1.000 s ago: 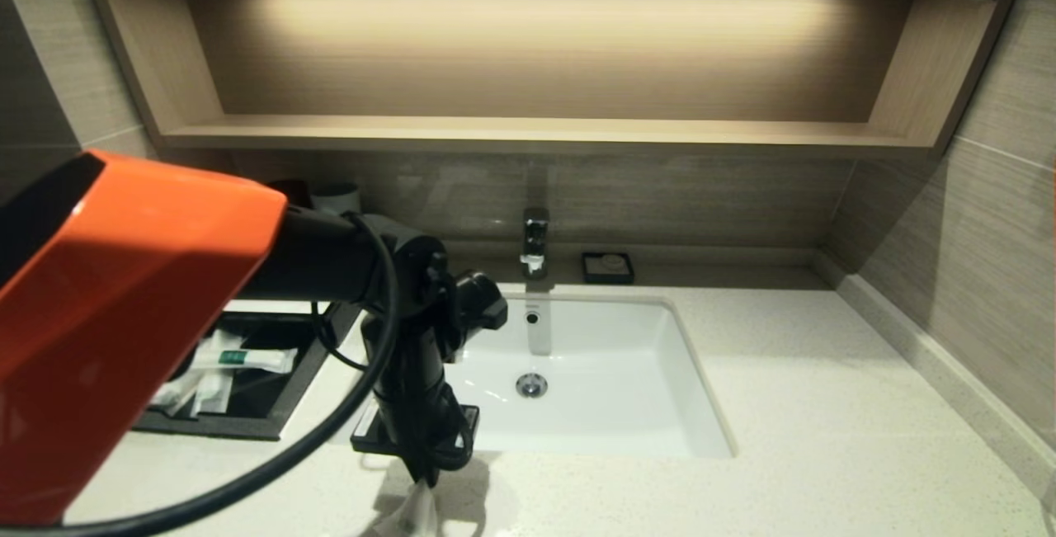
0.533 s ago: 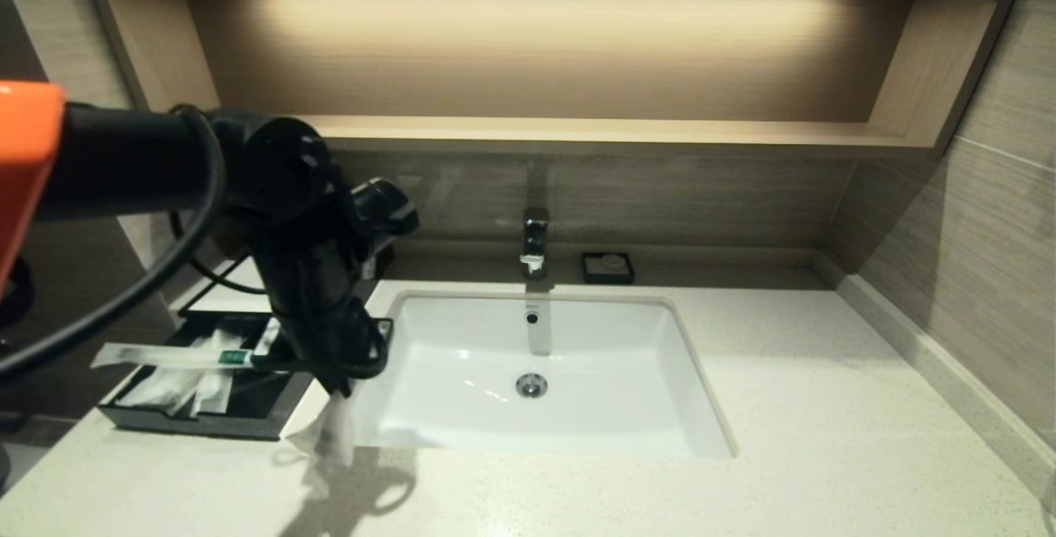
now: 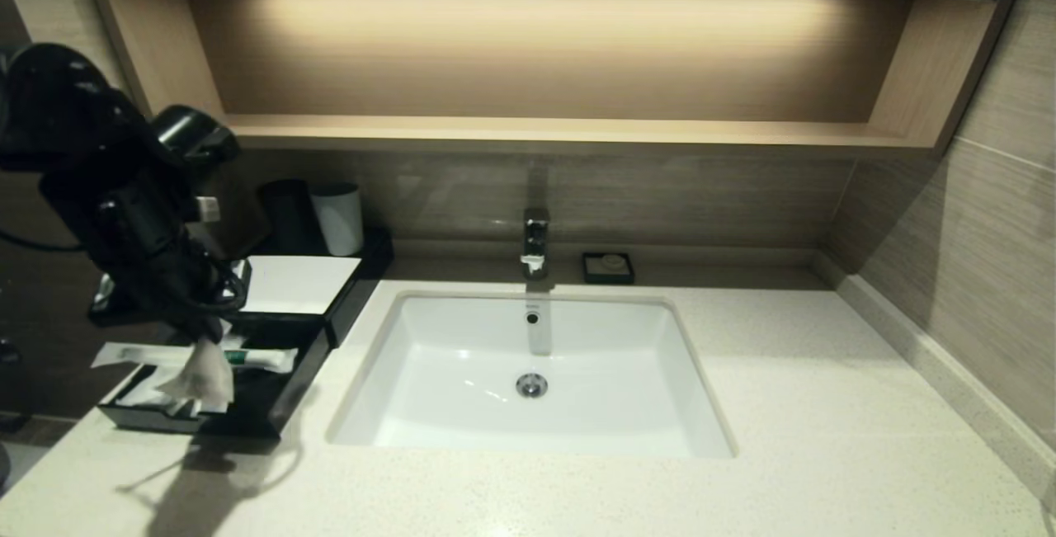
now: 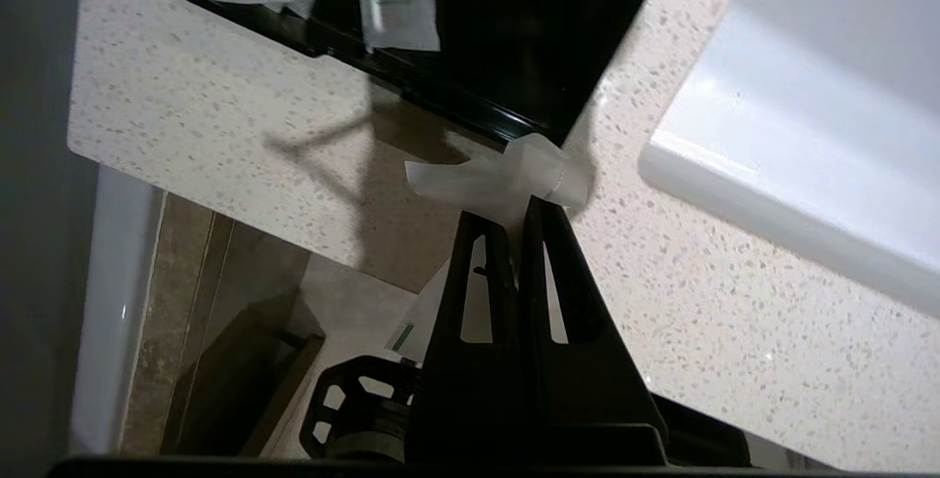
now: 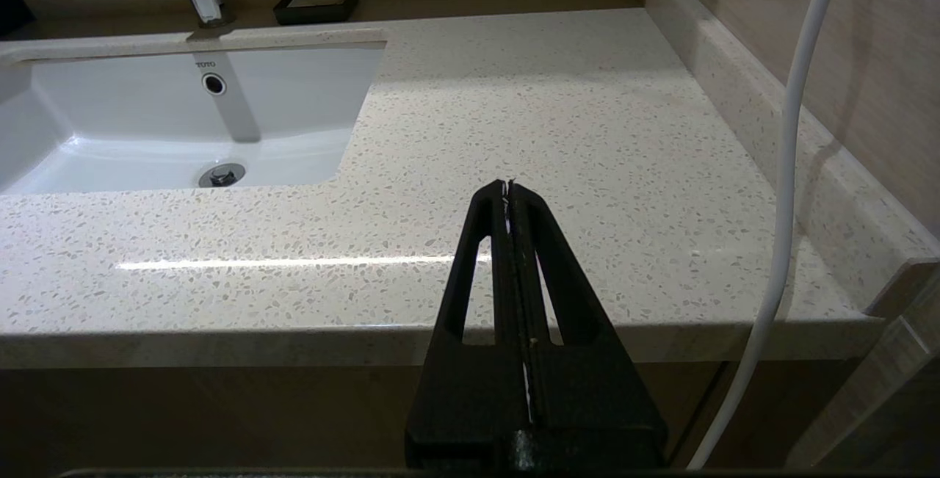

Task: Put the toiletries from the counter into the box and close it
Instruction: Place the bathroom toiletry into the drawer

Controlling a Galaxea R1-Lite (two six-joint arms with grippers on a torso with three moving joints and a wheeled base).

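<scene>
My left gripper [image 3: 200,337] is shut on a crumpled translucent white pouch [image 3: 202,374], which hangs in the air above the front of the black box's [image 3: 301,283] pulled-out drawer [image 3: 276,405]. In the left wrist view the pouch [image 4: 499,178] sticks out past the closed fingertips, level with the drawer's front corner [image 4: 514,59]. A long packet with a green band [image 3: 247,358] and other white packets [image 4: 396,1] lie in the drawer. My right gripper [image 5: 507,186] is shut and empty, low by the front edge of the speckled counter [image 5: 587,133] on the right.
A black cup [image 3: 289,215] and a white cup [image 3: 338,218] stand behind the box. The white sink [image 3: 429,339] is set in the middle, with the tap [image 3: 535,242] and a small black soap dish [image 3: 607,266] behind it. A white cable [image 5: 786,169] hangs beside the right gripper.
My left arm has swung left from the counter in front of the sink to above the open drawer, carrying the pouch with it. The right arm has not moved.
</scene>
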